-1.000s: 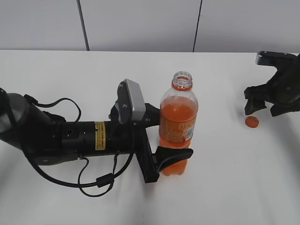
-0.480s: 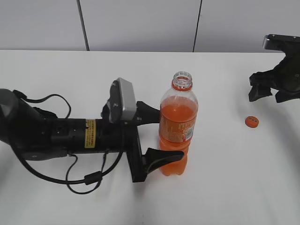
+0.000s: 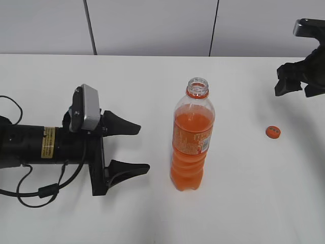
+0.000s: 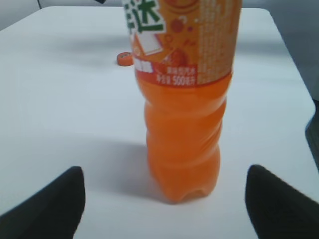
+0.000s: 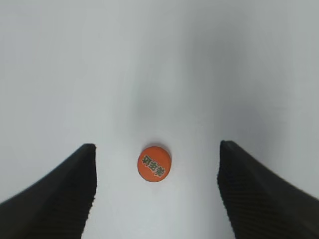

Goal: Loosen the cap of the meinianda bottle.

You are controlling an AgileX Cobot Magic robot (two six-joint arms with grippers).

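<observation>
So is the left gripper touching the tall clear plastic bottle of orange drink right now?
Apart. The exterior view shows the left gripper open, with bare white table between it and the bottle.

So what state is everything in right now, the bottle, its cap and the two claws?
meinianda bottle: upright on the table, mouth open, partly full, nothing gripping it.
cap: off the bottle, lying flat on the table.
left gripper: open, empty, clear of the bottle.
right gripper: open, empty, above the cap.
</observation>
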